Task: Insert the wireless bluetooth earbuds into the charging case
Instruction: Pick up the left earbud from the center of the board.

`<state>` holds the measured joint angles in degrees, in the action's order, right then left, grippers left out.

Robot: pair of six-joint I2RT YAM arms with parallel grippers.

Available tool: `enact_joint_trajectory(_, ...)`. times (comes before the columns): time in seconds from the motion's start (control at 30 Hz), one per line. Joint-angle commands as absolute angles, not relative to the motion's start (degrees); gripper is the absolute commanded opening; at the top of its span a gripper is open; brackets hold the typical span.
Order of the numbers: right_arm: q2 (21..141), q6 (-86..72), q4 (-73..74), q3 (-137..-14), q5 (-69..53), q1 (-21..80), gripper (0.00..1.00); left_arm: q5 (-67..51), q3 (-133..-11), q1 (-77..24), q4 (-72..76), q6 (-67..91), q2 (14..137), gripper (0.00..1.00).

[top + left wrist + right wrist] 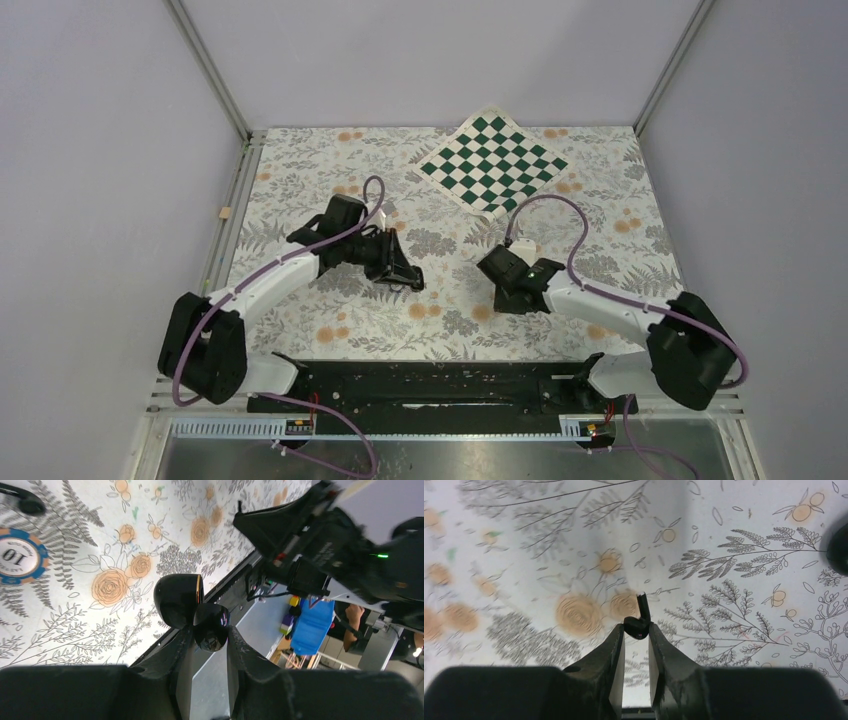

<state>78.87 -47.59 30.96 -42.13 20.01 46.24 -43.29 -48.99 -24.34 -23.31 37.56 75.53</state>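
Pinching an earbud (pixel 638 623): right pincer (pixel 636 630) drawn narrow, both fingertips pressed on the small glossy black body. Its short stem pokes out past the tips. Floral cloth (pixel 724 555) lies beyond the tips. Cannot tell whether the bud is clear of it.

Left pincer (pixel 210 632): clamped tight on the charging case (pixel 177 600).
- Case stands open.
- One glossy black half is squeezed between the two fingertips.
- The other half, with a thin gold-coloured rim, sits just past the tips and a little to their left, joined to the first.

Seen from above, the left pincer and its case sit to the left of the right pincer, near but apart, with cloth showing between them. From the left wrist, the right arm (pixel 350 555) looms beyond the case, up and to the right.

Blue poker chip (pixel 17 555) marked 10 lies flat on the cloth, well off to the left pincer's left. Past the chip, a dark rounded thing (pixel 22 500) is cut by the frame corner; cannot tell what it is.

Checkerboard mat (pixel 493 163) lies far beyond both pincers, at the table's back edge.
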Motion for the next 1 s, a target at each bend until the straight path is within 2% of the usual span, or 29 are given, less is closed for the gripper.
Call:
enact_joint_trajectory(0.0,72.23,-39.45,33.61,-45.16,14.88,46.23,0.04,-44.93,-52.91,-26.76,-23.56,34.83,79.68,0.0)
enact_joint_trajectory(0.23,70.84,-31.04,42.65,-52.92,0.61,46.26,0.04,-46.35,-58.72,-32.89,-23.87,33.11,84.93,0.0)
enact_joint_trajectory(0.5,67.98,-38.58,42.1,-57.71,-15.18,45.35,0.05,-50.15,-58.11,-33.72,-15.78,31.37,85.47,0.0)
enact_joint_trajectory(0.97,59.98,-60.58,16.38,-45.46,-38.74,32.69,0.0,-52.39,-57.38,-33.74,-7.36,25.12,82.36,0.0)
